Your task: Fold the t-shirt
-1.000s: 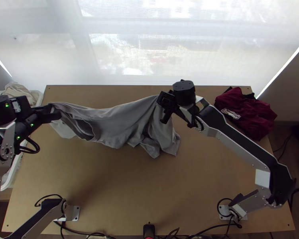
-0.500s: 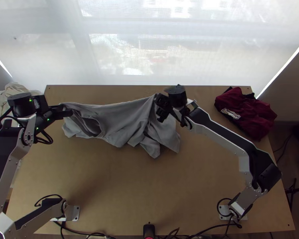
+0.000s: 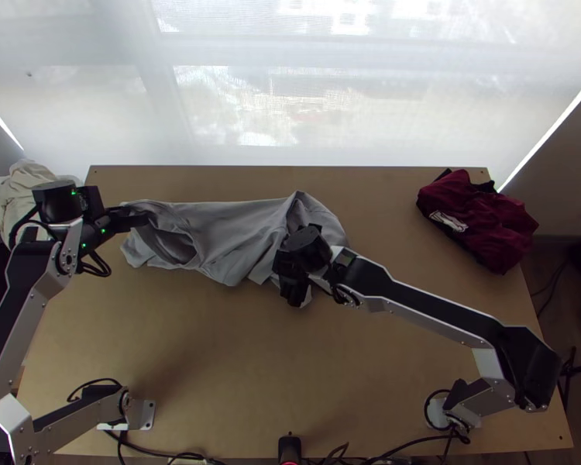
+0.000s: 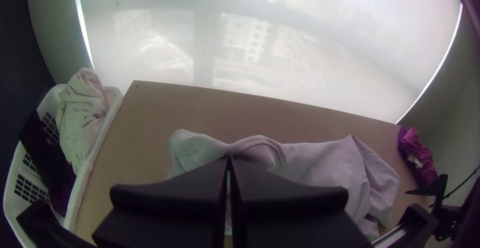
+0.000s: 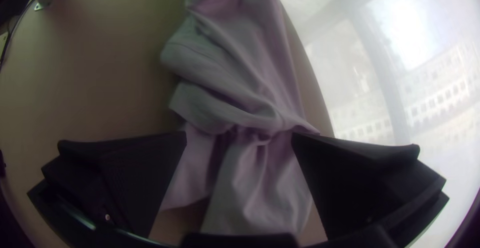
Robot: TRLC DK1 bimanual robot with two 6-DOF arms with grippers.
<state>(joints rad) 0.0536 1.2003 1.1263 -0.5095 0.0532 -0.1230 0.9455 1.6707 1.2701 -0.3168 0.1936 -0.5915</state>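
A: Far left first?
B: Laundry basket (image 4: 116,102) beside the table's (image 3: 174,341) left edge, pale cloth (image 4: 82,115) in it.

A: Left gripper (image 3: 141,220)?
B: Near the table's far-left corner, fingers pressed together, pinching the gathered left end of the t-shirt (image 3: 240,225).

A: And the t-shirt itself?
B: Far half of the table, left of centre mostly, stretched sideways, rumpled, right part bunched. Looks light, soft, limp: no weight problem, but it'll sag and crease between holds.

A: Right gripper (image 5: 239,135)?
B: Over the t-shirt's right part, fingers spread, gathered folds between them, no pinch.

A: Where should it grab?
B: I'd say the right end's outer corner, all layers, pads low. Mid-cloth just bunches it more.

A: Far right?
B: Dark red garment (image 3: 476,221), by the table's far-right corner.

A: Changes?
B: Versus a second ago: right gripper's shifted from the t-shirt's far side towards its near side; left gripper's moved inward, bringing the left end along. More slack now.
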